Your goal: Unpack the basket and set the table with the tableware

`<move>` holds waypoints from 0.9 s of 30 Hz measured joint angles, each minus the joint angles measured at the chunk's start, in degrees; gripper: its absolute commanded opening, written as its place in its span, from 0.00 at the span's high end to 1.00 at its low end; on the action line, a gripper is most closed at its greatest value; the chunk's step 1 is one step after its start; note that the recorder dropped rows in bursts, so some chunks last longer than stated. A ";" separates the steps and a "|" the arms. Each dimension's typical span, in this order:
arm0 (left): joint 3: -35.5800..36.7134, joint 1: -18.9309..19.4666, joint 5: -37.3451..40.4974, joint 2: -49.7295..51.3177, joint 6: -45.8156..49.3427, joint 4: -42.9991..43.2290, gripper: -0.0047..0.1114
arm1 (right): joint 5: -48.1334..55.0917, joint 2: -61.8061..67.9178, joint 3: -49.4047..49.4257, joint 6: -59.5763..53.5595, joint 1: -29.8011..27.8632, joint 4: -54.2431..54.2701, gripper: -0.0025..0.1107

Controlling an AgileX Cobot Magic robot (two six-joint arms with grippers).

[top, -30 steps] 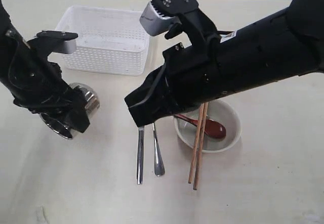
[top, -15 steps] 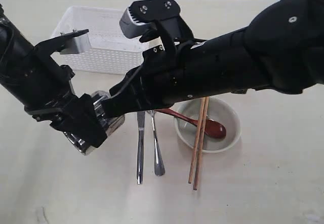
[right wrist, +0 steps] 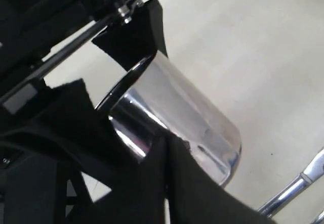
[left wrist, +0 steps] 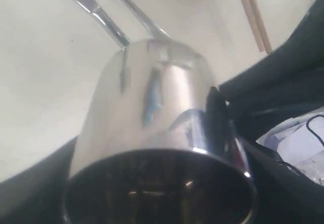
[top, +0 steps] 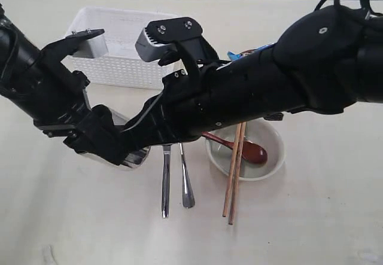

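Observation:
My left gripper (top: 111,148) is shut on the steel cup (top: 137,156), which is held tilted well above the table (top: 72,217), left of the knife (top: 166,184) and fork (top: 186,187). In the left wrist view the cup (left wrist: 152,107) fills the frame, mouth toward the camera. My right gripper (right wrist: 167,145) is shut, its fingertips pressed together against the side of the cup (right wrist: 187,115). The pale bowl (top: 274,142) holds the red-brown spoon (top: 254,152), with two chopsticks (top: 233,175) laid across its rim. The white basket (top: 122,67) stands at the back. No plate shows.
A corner of the blue crisp bag (top: 236,54) peeks out behind the right arm, which stretches across the middle of the table and hides the upper ends of the knife and fork. Bare tabletop lies along the front and at the far right.
The left arm has carried the cup rightward toward the knife. The right arm has swung left and down until its shut gripper meets the cup.

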 measured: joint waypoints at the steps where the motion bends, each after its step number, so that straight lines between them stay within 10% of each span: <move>1: 0.00 0.00 -0.29 0.00 0.12 0.00 0.96 | 0.24 0.00 0.00 0.00 0.00 0.00 0.98; 27: 0.00 0.00 -3.09 0.00 -0.25 0.22 0.96 | -6.84 1.33 0.00 0.70 0.28 -1.47 0.98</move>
